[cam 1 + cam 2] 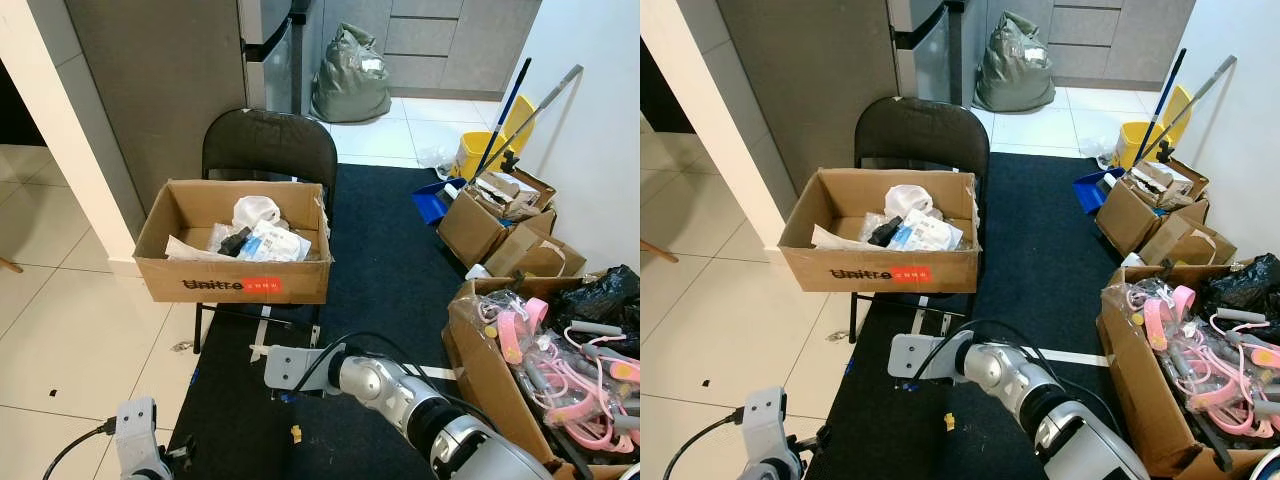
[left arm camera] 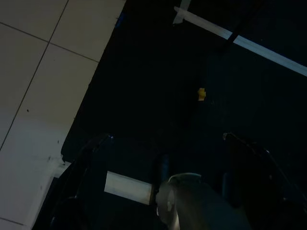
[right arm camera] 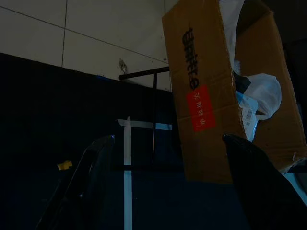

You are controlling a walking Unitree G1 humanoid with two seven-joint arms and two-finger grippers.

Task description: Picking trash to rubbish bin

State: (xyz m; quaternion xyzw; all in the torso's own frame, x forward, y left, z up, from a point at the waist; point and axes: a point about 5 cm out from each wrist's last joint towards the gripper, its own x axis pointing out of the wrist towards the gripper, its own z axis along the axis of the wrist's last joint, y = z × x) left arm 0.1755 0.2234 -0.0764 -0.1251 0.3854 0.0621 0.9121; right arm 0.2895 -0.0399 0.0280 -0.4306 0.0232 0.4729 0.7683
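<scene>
your small yellow scrap [image 1: 296, 433] lies on the dark soft rug [image 1: 390, 270], near the brown cardboard box [image 1: 240, 283] on the black chair [image 1: 268, 143]. your right gripper [image 3: 168, 191] hangs wide open, empty. your left gripper [image 2: 168, 187] is open too.

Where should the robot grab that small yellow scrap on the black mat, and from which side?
Pinch the yellow scrap across its whole body, coming straight down from above. It looks tiny and lies flat on the black mat with open mat around it, so probably no side approach gets under it.
</scene>
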